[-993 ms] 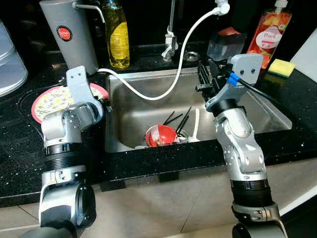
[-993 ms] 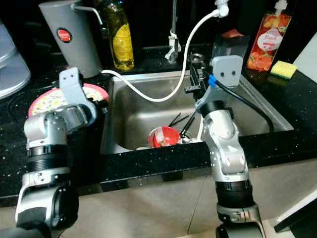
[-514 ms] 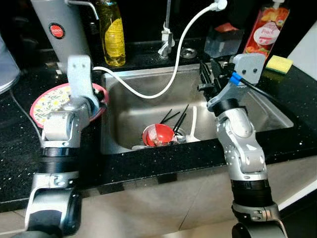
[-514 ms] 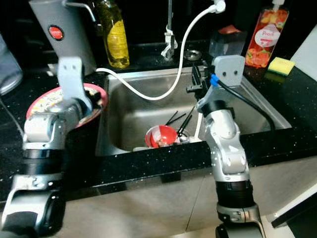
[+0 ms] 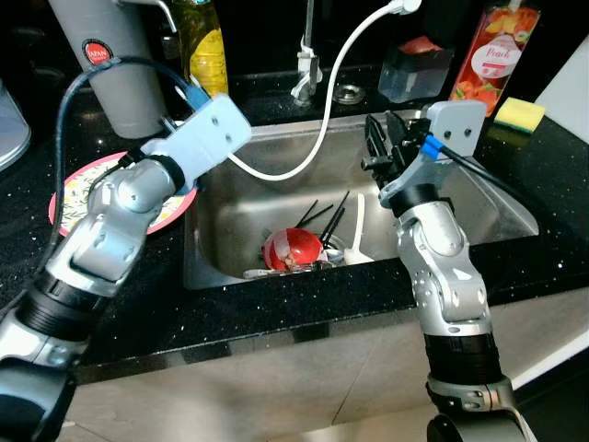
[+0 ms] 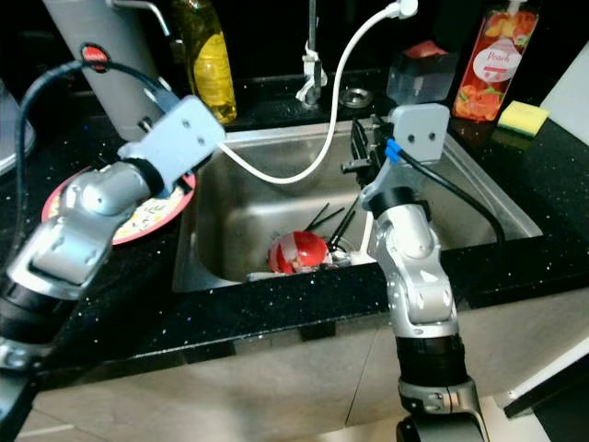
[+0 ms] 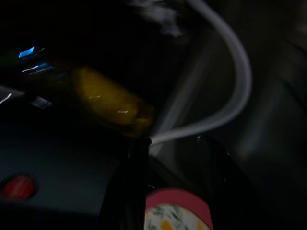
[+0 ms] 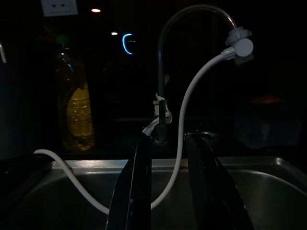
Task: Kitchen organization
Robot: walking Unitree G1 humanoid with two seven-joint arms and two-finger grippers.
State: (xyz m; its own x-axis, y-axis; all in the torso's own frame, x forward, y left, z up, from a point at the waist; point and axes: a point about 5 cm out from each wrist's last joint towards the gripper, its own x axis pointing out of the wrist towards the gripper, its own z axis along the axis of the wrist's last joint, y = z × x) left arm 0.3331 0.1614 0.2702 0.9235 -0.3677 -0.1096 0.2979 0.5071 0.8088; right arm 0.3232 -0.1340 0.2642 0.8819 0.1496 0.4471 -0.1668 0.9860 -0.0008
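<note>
Both my hands are up at the sink, holding nothing.

My left hand (image 7: 168, 191) hangs over the floral plate (image 5: 69, 189) with the pink rim, which lies on the black table (image 5: 276, 299) at 9 o'clock of the sink (image 5: 502, 198); its fingers stand apart and bare. My right hand (image 8: 168, 191) hovers above the basin at 3 o'clock, fingers narrowly parted with the white hose (image 5: 317, 129) running between them in the wrist view, aimed at the faucet (image 8: 165, 86). Down in the sink a red bowl (image 5: 294, 249) lies near the front wall with black chopsticks (image 5: 331, 221) just beside it. The yellow oil bottle (image 5: 204, 46) and grey kettle (image 5: 106, 64) stand at 11 o'clock.
</note>
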